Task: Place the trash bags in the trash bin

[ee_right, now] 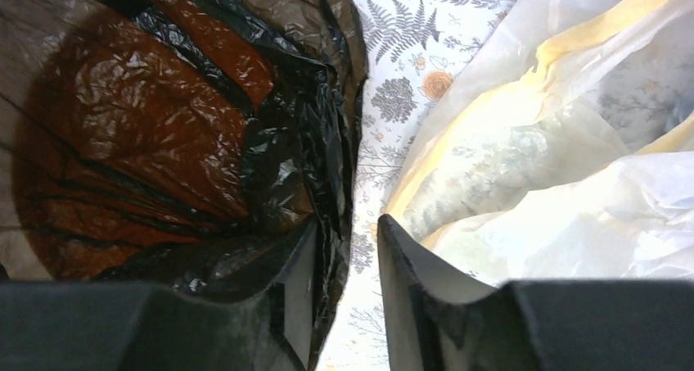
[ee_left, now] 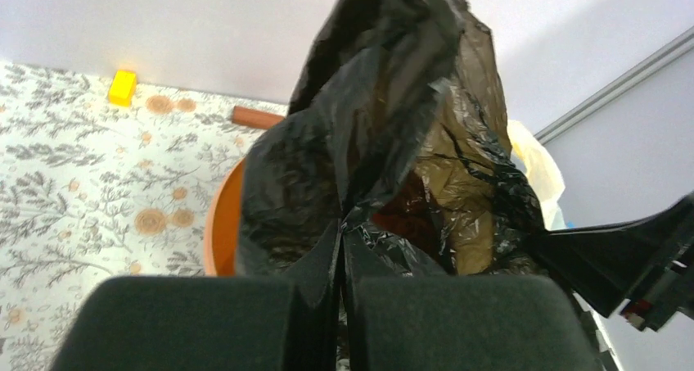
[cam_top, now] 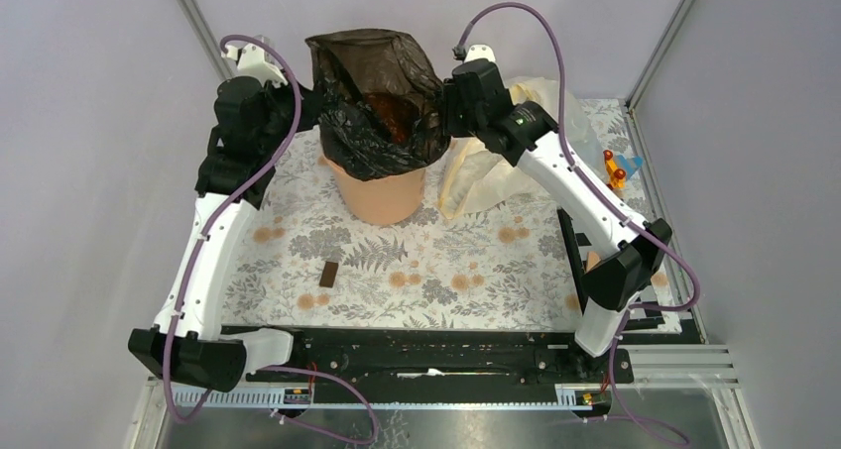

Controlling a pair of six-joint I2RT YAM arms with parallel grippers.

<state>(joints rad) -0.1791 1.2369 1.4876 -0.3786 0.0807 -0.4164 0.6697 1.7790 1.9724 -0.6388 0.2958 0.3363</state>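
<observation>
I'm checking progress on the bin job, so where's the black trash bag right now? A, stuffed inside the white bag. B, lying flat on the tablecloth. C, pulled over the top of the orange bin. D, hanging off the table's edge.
C: in the top view the black trash bag covers the mouth of the orange bin, whose lower wall shows beneath it, while the white bag lies beside the bin.
</observation>
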